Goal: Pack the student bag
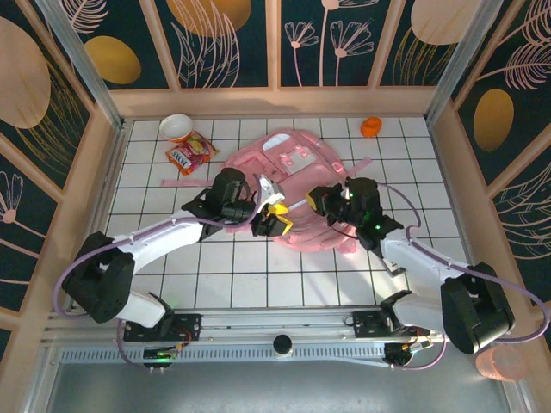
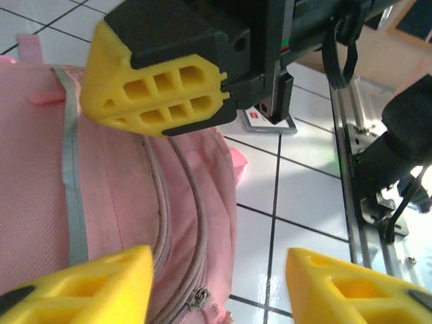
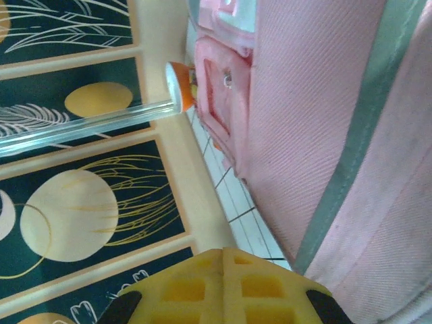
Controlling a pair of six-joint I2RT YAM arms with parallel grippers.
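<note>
Pink fabric: student bag (image 1: 297, 163) lies flat mid-table on the white tiles, between the 2 arms.
Bag axis: long axis looks to run from the far side toward the arm bases, slightly slanted. That is a judgement from the overhead view.
Left gripper (image 1: 278, 218): at the bag's near-left edge, yellow fingers spread apart. In the left wrist view 1 finger hangs over the fabric and the other over bare tile, with nothing clamped between them.
Zip line: the bag's curved zip seams run through the gap between the left jaws, and a metal zip pull (image 2: 198, 298) sits just beside the finger over the fabric.
Right gripper (image 3: 223, 283): jaws closed together, close against the bag's right side. I cannot tell whether any fabric is pinched.
Nearer arm: both are at the bag. The left has its open jaws straddling the seam, so it seems better placed for the zip.
Loose items: bowl (image 1: 175, 127) and red snack packet (image 1: 191, 156) far-left, small orange object (image 1: 370, 127) far-right, all outside the bag.
Next-move call: the pull lies toward the left jaws' fabric-side finger, so a short sideways shift would likely centre it.
</note>
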